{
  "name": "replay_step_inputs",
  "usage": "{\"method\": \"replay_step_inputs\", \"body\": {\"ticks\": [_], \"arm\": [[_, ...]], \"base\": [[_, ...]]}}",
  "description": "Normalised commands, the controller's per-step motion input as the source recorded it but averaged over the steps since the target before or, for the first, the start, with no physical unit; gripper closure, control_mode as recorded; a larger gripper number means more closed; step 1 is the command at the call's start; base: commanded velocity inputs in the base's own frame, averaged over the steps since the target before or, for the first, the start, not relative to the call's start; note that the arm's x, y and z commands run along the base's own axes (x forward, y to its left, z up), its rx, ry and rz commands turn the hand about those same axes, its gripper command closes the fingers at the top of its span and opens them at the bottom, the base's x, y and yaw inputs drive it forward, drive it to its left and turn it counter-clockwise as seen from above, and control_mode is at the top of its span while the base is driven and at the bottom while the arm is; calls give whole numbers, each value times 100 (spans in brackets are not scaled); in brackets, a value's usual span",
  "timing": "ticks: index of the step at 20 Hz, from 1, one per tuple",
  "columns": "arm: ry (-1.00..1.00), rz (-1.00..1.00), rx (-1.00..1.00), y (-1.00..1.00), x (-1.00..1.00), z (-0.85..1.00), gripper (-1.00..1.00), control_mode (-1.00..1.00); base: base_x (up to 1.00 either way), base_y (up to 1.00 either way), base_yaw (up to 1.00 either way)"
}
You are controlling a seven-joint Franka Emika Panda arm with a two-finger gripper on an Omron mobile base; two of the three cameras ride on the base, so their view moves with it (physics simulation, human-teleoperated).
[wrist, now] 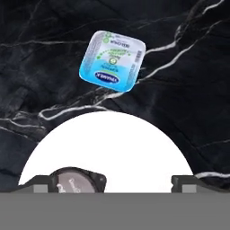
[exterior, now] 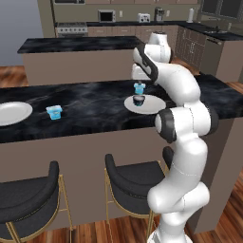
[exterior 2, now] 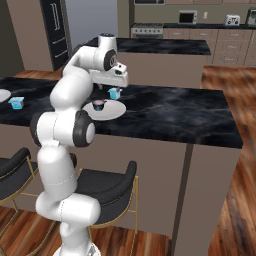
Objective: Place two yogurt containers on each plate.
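A black marble worktop (exterior: 95, 102) carries two white plates and three yogurt cups. The left base view shows most of the far plate (exterior: 13, 113); the right base view cuts it off at the edge. One blue cup (exterior: 54, 112) stands alone between the plates. The near plate (exterior: 152, 105) holds a dark cup (exterior: 138, 99); a second blue cup (wrist: 112, 61) sits just beyond its rim on the marble. The gripper (wrist: 110, 182) hovers above this plate, fingers spread and empty, partly hidden by the arm.
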Motion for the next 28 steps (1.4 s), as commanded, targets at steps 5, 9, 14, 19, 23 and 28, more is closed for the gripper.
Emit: {"method": "replay_step_inputs", "body": {"ticks": [5,9,14,19,23,28], "arm": [[18,-18,-1,2,25,0,-100,-100],[0,-12,0,0,35,-6,-100,-100],[11,-11,0,0,48,0,-100,-100],[3,-12,0,-2,37,-3,-100,-100],[3,-7,0,-3,42,-1,-100,-100],[4,-3,0,0,34,-3,-100,-100]], "base": [[0,0,0],[0,0,0],[0,0,0],[0,0,0],[0,0,0],[0,0,0]]}}
